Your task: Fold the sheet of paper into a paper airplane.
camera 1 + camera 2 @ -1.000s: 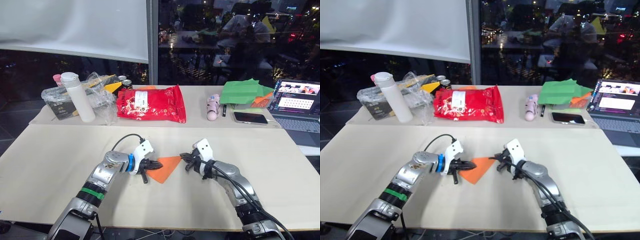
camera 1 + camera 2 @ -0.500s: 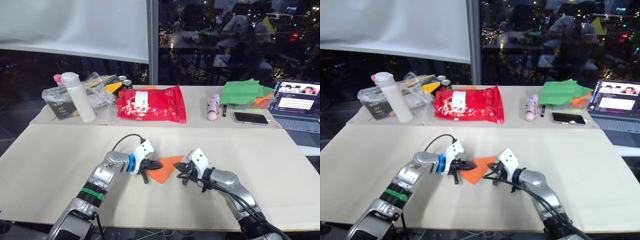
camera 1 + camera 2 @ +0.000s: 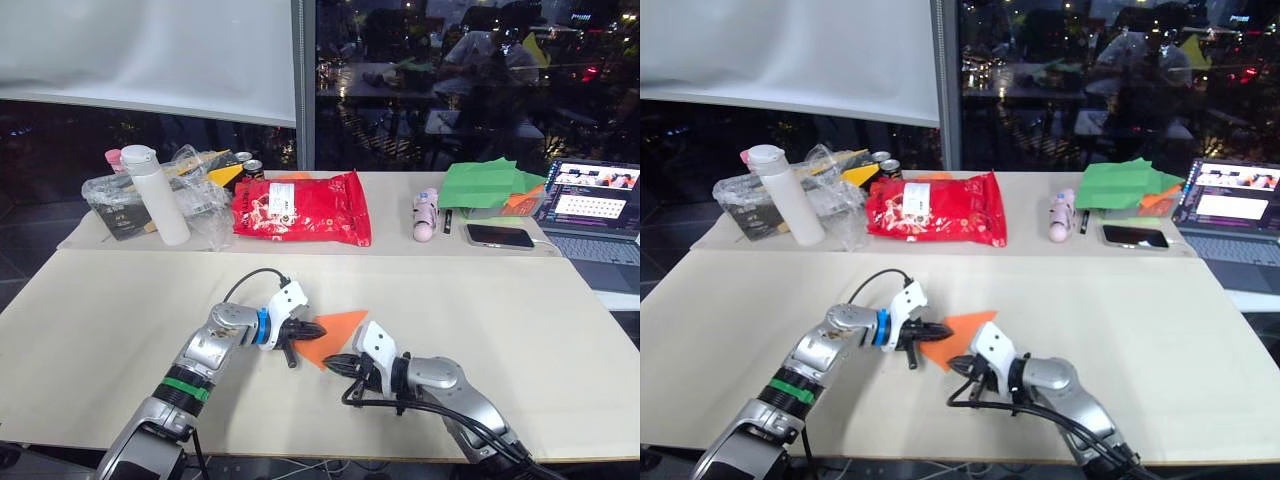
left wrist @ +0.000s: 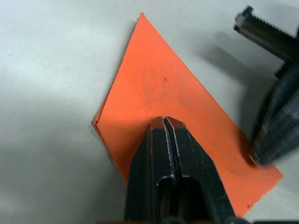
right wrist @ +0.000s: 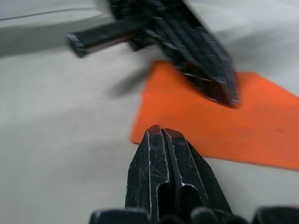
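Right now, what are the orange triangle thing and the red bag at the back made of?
The orange sheet of paper looks like thin matte paper: it lies flat, with sharp folded edges and layers showing at one corner. The red bag looks like glossy plastic or foil film, since it shines and crinkles; which one I cannot tell.

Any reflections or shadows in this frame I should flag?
Eye views: the dark window mirrors indoor lights and figures, and the laptop screen glows bright. Left wrist view: a soft shadow lies on the table beside the sheet of paper. Right wrist view: another shadow darkens the table beyond the paper's edge.
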`<action>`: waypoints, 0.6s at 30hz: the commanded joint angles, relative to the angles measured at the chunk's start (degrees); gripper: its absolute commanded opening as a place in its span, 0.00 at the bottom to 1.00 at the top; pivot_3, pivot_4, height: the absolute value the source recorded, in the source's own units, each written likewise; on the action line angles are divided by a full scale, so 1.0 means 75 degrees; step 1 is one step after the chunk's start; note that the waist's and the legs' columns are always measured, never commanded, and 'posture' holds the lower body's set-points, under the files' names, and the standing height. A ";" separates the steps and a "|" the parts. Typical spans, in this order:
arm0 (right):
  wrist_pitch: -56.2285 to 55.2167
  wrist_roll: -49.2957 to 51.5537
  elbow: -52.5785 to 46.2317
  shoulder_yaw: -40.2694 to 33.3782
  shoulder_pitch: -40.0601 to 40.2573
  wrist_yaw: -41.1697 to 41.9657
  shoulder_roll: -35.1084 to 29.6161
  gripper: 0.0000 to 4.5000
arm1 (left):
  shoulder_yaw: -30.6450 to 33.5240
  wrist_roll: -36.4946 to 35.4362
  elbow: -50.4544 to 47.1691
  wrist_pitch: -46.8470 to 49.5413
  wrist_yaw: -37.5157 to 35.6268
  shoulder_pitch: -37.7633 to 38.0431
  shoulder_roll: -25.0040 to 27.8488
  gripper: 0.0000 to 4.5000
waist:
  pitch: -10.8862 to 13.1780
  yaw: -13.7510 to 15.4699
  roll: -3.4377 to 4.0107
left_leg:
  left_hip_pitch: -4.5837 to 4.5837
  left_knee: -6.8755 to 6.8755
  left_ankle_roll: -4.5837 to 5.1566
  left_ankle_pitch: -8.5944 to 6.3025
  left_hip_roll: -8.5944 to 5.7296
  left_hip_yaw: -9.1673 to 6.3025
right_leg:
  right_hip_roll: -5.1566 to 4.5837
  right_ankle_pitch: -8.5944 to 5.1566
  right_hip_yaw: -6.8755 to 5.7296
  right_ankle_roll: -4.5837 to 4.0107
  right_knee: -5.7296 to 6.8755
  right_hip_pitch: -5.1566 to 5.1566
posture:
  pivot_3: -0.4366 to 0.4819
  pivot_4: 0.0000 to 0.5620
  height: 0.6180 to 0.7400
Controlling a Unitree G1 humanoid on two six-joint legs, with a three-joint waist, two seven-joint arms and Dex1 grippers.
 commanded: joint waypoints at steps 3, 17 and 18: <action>0.0120 -0.0063 0.0114 0.0225 0.0057 0.0169 -0.0053 0.01 | -0.0026 -0.0150 -0.0397 0.0748 -0.0273 0.0186 0.0266 0.00 | 0.0001 -0.0020 -0.0002 | 0.0000 -0.0001 0.0000 0.0000 0.0000 0.0000 | 0.0000 0.0000 0.0000 0.0000 0.0001 -0.0001 | 0.48 0.27 0.83; 0.0187 -0.0064 0.0292 0.0230 -0.0015 0.0069 0.0048 0.01 | 0.0580 -0.1021 -0.0717 0.1859 -0.0414 -0.0452 0.0386 0.00 | 0.0014 -0.0043 -0.0019 | -0.0008 -0.0004 0.0001 0.0000 0.0002 0.0000 | 0.0001 -0.0002 -0.0001 0.0000 0.0007 -0.0017 | 0.48 0.27 0.83; 0.0179 -0.0072 0.0301 0.0224 -0.0021 0.0056 0.0051 0.01 | 0.0446 -0.0902 -0.0674 0.1742 -0.0389 -0.0408 0.0346 0.00 | 0.0014 -0.0046 -0.0019 | -0.0007 -0.0004 0.0001 0.0000 0.0003 0.0000 | 0.0001 -0.0001 -0.0001 0.0000 0.0008 -0.0017 | 0.48 0.27 0.83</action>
